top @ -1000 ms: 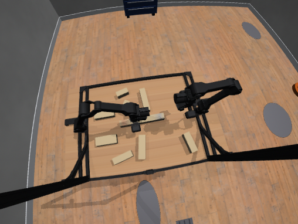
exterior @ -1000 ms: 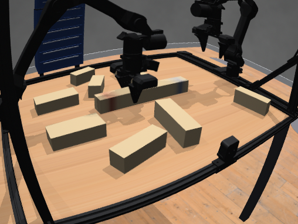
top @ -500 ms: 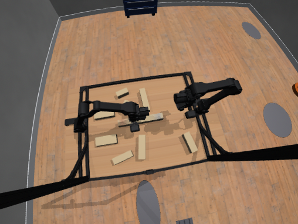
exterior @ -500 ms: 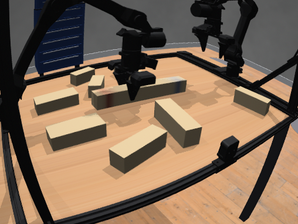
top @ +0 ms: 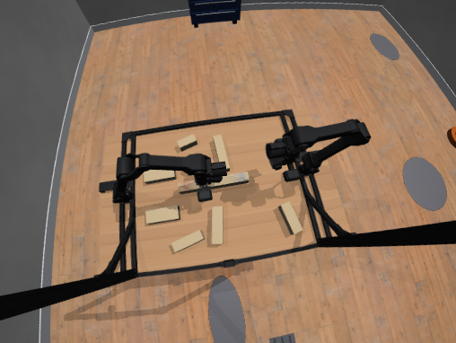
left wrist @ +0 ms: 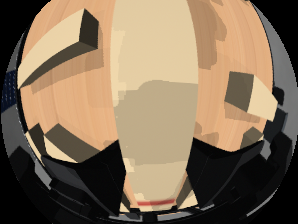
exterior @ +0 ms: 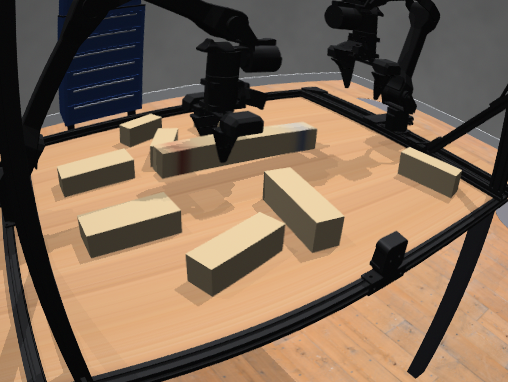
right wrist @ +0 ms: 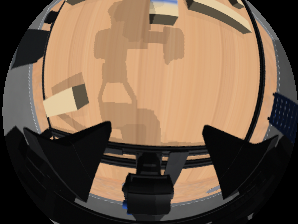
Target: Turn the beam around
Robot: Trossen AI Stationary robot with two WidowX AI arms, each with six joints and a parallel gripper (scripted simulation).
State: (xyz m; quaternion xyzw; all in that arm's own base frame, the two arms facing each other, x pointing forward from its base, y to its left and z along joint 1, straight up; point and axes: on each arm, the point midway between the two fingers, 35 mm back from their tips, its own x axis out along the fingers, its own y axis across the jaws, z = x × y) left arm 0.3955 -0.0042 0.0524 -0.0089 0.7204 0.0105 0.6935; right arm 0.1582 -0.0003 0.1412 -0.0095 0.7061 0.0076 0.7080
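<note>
L. gripper [top: 210, 181] [exterior: 212, 143] [left wrist: 156, 140]: fingers approx. half open, closed on the beam [top: 238, 180] [exterior: 270, 145] [left wrist: 155, 60] [right wrist: 165, 9], one finger per long side. Grip pt. is nearer the red-banded end; that end extends from the gripper toward the L. arm's base, the blue-banded end toward the R. arm. Beam clearance above the table: cannot be determined. Just beside the gripper, on the cabinet side, is a long block [top: 221, 152] [left wrist: 55, 42] [right wrist: 220, 11]. Opp. side, near, apart from the gripper: a second long block [top: 217, 225] [exterior: 305, 200] [left wrist: 260, 97], lying crosswise to the beam. Toward the L. base, approx. parallel w/ the beam: a base-side block [top: 159, 177] [exterior: 96, 170] and a wider block [top: 162, 215] [exterior: 129, 222]. A slanted block [top: 187, 241] [exterior: 235, 252] lies farther out, beyond the second long block's side. Bearer ID among the blocks: cannot be determined. Well apart, across the table: R. gripper [top: 284, 167] [exterior: 362, 91] [right wrist: 157, 125], fully open, nothing held, raised above the table; an outer block [top: 291, 218] [exterior: 430, 172] [right wrist: 62, 103] lies on the table, offset to its side. Farthest, beyond the table frame: blue drawer cabinet [top: 215, 11] [exterior: 102, 65] [left wrist: 8, 90] [right wrist: 285, 117].

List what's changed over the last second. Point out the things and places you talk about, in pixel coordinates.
The beam [top: 238, 179] [exterior: 280, 145] [left wrist: 155, 50] [right wrist: 164, 9] shifted slightly left in top and exterior views, also slightly up in the exterior image, moving with the left claw [top: 210, 181] [exterior: 213, 146] [left wrist: 153, 137], which grips it. No release. Right claw [top: 284, 170] [exterior: 361, 93] [right wrist: 157, 125] and other timber [top: 217, 224] [exterior: 300, 195] [left wrist: 55, 47] [right wrist: 62, 102]: no visible change.
</note>
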